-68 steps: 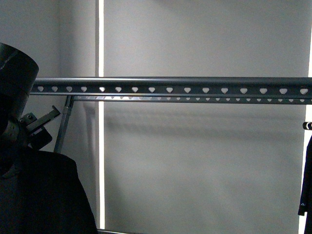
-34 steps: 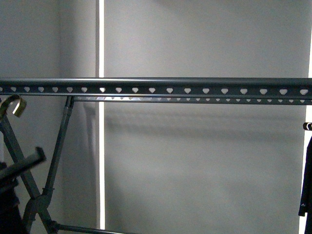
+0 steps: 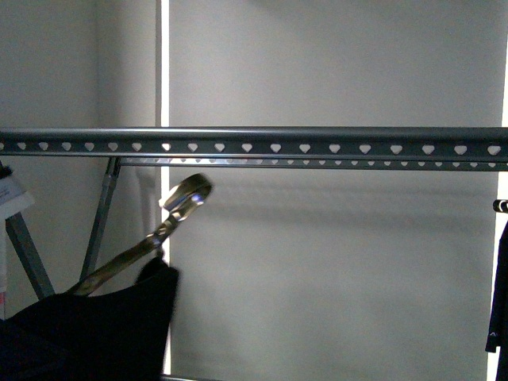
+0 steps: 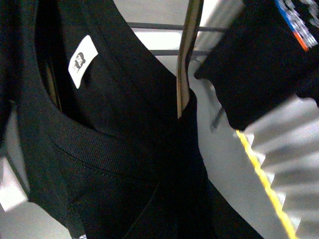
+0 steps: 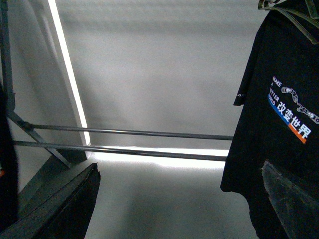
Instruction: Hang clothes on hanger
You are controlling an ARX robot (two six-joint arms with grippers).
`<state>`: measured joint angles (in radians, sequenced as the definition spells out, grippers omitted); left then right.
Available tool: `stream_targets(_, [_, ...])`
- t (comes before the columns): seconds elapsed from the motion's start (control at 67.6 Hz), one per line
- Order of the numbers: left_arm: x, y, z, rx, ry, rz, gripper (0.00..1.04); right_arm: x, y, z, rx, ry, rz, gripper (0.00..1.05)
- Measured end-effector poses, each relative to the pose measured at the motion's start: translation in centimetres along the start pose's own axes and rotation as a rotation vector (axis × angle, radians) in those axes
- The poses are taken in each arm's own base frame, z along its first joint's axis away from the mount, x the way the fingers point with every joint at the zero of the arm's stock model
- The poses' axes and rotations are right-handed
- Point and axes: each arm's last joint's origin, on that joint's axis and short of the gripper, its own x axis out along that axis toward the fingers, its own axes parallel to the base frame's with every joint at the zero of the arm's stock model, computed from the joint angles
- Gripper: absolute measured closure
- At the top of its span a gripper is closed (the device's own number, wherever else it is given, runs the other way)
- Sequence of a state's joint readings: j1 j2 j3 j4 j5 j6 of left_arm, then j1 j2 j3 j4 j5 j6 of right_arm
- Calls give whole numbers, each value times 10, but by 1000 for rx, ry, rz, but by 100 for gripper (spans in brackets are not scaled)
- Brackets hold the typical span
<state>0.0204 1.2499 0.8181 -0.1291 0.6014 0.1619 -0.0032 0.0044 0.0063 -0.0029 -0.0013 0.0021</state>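
Note:
The clothes [image 3: 87, 333], a black T-shirt, hang on a coat hanger at the lower left of the front view. The hanger's brass hook [image 3: 186, 194] tilts up to the right, a little below the rail [image 3: 317, 141] with heart-shaped holes. In the left wrist view the shirt's ribbed collar [image 4: 94, 149], its white label [image 4: 82, 60] and the hook's stem [image 4: 187, 64] fill the picture. My left gripper [image 4: 169, 209] is shut on the clothes, its jaws buried in black cloth. My right gripper [image 5: 177, 199] is open and empty, away from the rail.
Another black T-shirt [image 5: 279, 139] with white print and a blue-orange stripe hangs close to my right gripper's finger [image 5: 294, 199]. It shows at the front view's right edge [image 3: 498, 317] with a small triangle mark. Grey crossed legs [image 3: 99, 214] and low bars [image 5: 129, 132] stand under the rail.
The black shirt and its brass hook have come up and to the right into the front view's lower left. The dark arm seen at the left a second ago is gone.

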Motion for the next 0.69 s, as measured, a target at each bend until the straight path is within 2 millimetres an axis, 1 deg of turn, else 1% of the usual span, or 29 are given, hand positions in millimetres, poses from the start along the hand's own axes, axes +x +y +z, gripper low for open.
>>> stream_targets(0.044, [-4, -3, 9, 153, 0, -80, 100, 0, 0, 0, 0, 0, 0, 7])
stream_targets(0.074, [-6, -3, 12, 201, -2, -112, 100, 0, 0, 0, 0, 0, 0, 7])
stream_targets(0.103, [-8, -3, 17, 324, -3, -158, 100, 0, 0, 0, 0, 0, 0, 7])
stream_targets(0.133, [-8, -2, 22, 408, 2, -183, 100, 0, 0, 0, 0, 0, 0, 7])
stream_targets(0.148, [-8, -2, 24, 465, 2, -188, 100, 0, 0, 0, 0, 0, 0, 7])
stream_targets(0.163, [-8, -1, 27, 480, 4, -194, 100, 0, 0, 0, 0, 0, 0, 7])
stream_targets(0.192, [-7, 0, 33, 606, 2, -211, 100, 0, 0, 0, 0, 0, 0, 7])
stream_targets(0.266, [-4, 5, 47, 808, -3, -226, 100, 0, 0, 0, 0, 0, 0, 7])
stream_targets(0.281, [-1, 7, 51, 878, -7, -221, 100, 0, 0, 0, 0, 0, 0, 7])
stream_targets(0.31, [1, 9, 56, 951, -12, -210, 100, 0, 0, 0, 0, 0, 0, 7])
stream_targets(0.325, [4, 12, 61, 1023, -16, -192, 100, 0, 0, 0, 0, 0, 0, 7])
stream_targets(0.488, [23, 26, 93, 1449, -55, -54, 100, 0, 0, 0, 0, 0, 0, 7])
stream_targets(0.517, [28, 27, 100, 1549, -71, -30, 100, 0, 0, 0, 0, 0, 0, 7])
stream_targets(0.621, [39, 25, 117, 1716, -145, 16, 100, 0, 0, 0, 0, 0, 0, 7])
stream_targets(0.695, [45, 18, 126, 1773, -209, 34, 100, 0, 0, 0, 0, 0, 0, 7])
